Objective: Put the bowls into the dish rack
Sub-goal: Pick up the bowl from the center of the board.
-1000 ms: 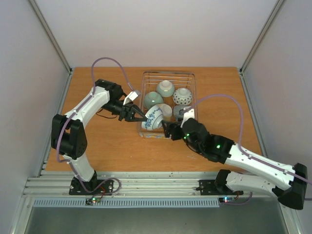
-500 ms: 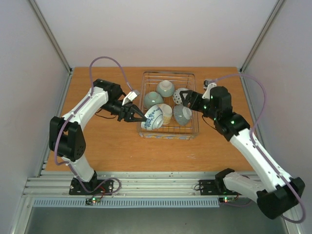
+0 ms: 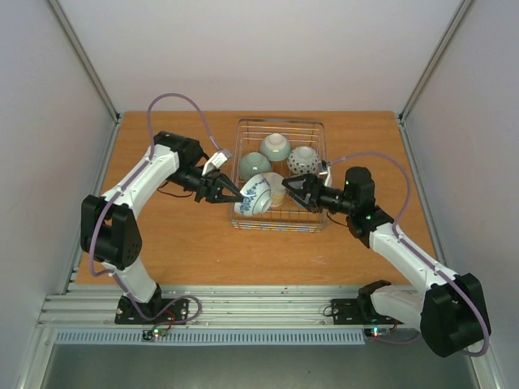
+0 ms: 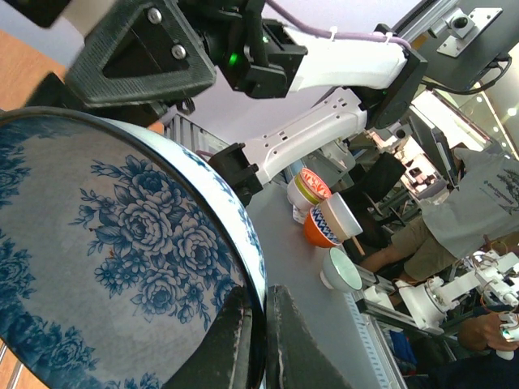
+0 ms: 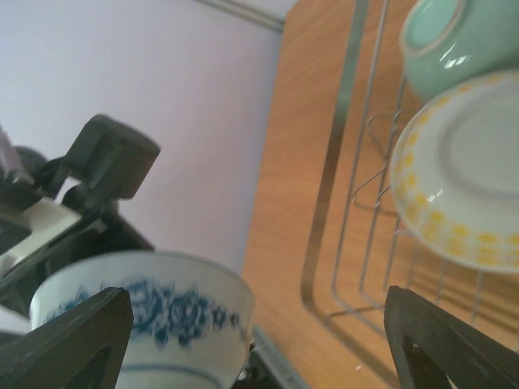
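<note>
The wire dish rack (image 3: 279, 122) sits mid-table. My left gripper (image 3: 236, 197) is shut on the rim of a white bowl with blue flowers (image 3: 255, 196) and holds it tilted at the rack's front left corner. The left wrist view shows both fingers (image 4: 231, 344) pinching that rim (image 4: 162, 235). Two celadon bowls (image 3: 255, 165) (image 3: 275, 147), a dotted white bowl (image 3: 304, 160) and a cream-yellow bowl (image 3: 276, 187) sit in the rack. My right gripper (image 3: 297, 193) is open and empty above the rack's right side, pointing at the blue bowl (image 5: 138, 312). The yellow bowl (image 5: 462, 186) lies beside it.
The wooden table (image 3: 178, 235) is bounded by white walls on three sides and a metal rail (image 3: 259, 304) at the front. The rack's wire side (image 5: 332, 186) stands between my right fingers and the table. Purple cables loop over both arms.
My right arm swung from the rack's front edge round to its right side, then turned toward the blue bowl. My left gripper has held the blue bowl almost still.
</note>
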Action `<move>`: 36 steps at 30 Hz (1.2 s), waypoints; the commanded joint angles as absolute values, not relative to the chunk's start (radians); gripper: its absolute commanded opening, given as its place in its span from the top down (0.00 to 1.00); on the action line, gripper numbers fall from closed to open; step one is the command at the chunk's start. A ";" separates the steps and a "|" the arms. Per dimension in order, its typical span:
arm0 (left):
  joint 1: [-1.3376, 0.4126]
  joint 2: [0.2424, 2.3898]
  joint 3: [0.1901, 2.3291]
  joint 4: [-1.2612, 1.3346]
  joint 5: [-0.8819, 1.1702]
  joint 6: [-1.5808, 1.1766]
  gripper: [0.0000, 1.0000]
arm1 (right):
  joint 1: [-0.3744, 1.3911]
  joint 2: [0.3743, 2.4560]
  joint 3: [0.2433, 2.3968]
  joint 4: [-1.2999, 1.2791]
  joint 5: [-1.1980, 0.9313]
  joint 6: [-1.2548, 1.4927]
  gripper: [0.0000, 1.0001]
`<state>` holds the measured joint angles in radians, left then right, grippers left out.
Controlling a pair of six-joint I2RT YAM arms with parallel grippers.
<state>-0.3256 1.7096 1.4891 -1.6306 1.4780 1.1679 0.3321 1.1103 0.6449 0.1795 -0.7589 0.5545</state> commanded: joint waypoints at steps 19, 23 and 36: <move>-0.286 1.751 1.508 -1.646 1.535 1.020 1.00 | 0.564 1.047 0.600 0.317 -0.724 0.563 0.21; -0.283 1.731 1.481 -1.536 1.519 0.906 0.99 | 0.571 1.057 0.601 0.298 -0.694 0.542 0.24; -0.285 1.440 1.173 -0.623 1.342 0.018 1.00 | 0.611 1.153 0.637 0.328 -0.680 0.531 0.30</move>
<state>-0.2874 1.4662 1.0962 -0.7948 1.3151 0.1848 0.5930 1.1332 0.6041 0.3042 -0.6991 0.5545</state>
